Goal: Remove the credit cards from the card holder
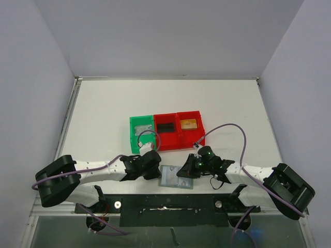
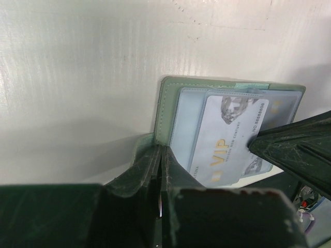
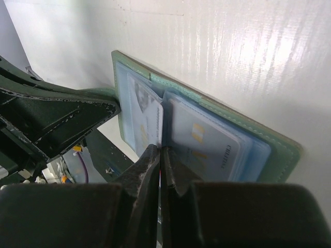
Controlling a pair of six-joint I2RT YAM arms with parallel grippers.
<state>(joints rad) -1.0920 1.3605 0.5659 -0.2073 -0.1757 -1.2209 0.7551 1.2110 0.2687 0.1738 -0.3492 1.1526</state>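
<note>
Left pincer clamps the left edge of the open holder at the worktop's near edge, right pincer pinches a card, probably mid-extraction, needing a steady pull rightwards, clear of its pocket.

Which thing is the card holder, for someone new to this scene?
On the white table, look just in front of the row of red and green bins. The card holder lies open there: flat, grey-green, with cards in clear pockets, not a box.
</note>
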